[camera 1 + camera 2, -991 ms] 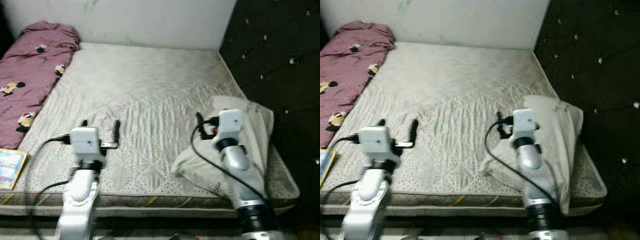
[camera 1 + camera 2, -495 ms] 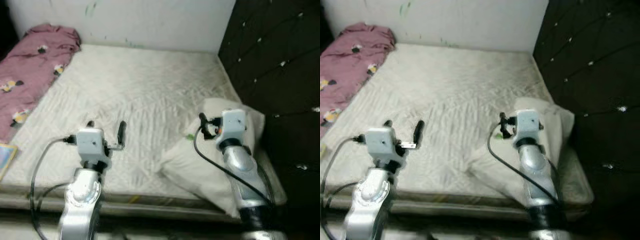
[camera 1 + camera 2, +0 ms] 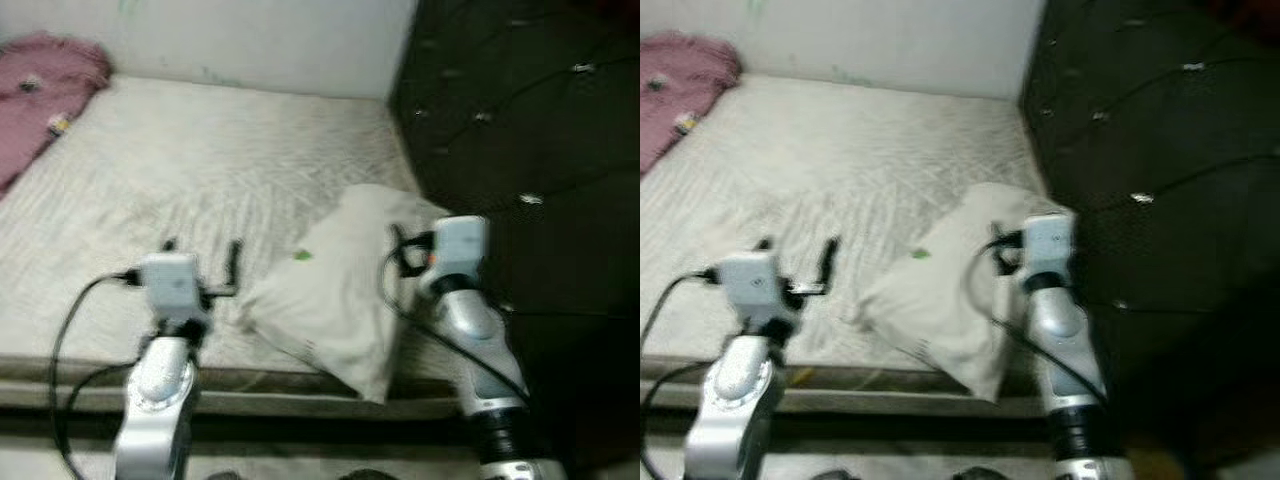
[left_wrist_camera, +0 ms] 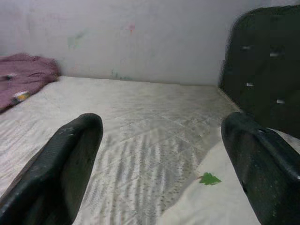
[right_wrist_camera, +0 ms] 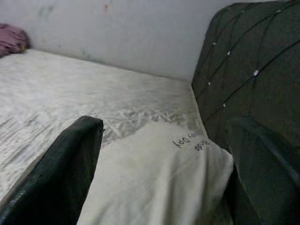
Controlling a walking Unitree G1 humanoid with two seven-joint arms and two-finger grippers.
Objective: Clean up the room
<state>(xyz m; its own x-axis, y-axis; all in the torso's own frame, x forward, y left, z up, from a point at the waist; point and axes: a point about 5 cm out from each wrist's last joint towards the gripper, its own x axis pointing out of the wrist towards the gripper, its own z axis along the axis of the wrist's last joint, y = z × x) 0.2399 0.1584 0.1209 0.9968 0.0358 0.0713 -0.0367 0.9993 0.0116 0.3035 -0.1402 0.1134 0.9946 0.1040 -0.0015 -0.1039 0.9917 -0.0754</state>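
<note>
Landmark = mattress (image 3: pixel 200 170), bare, quilted, off-white, against a pale wall (image 3: pixel 250 40). Far-left corner of the mattress: pink blanket (image 3: pixel 45 75) bunched up, small dark and white prints on it. Left gripper (image 3: pixel 200 262) sits over the near-left part of the mattress, fingers spread wide, nothing between them; a black cable (image 3: pixel 65 330) loops off its wrist on the outer side. Just right of it, on the near-right part of the mattress, lies a cream pillow (image 3: pixel 335 290), crumpled, its near corner hanging past the mattress edge, with a small green mark (image 4: pixel 209 178) on top and dark writing (image 5: pixel 190 140) on one end. Right gripper (image 3: pixel 408 252) hovers over the pillow's right end, fingers also wide apart and holding nothing; contact with the pillow can't be told. Dark tufted headboard (image 3: pixel 520 120) runs along the mattress's right side, close behind the pillow and right arm. Head views blurred.
</note>
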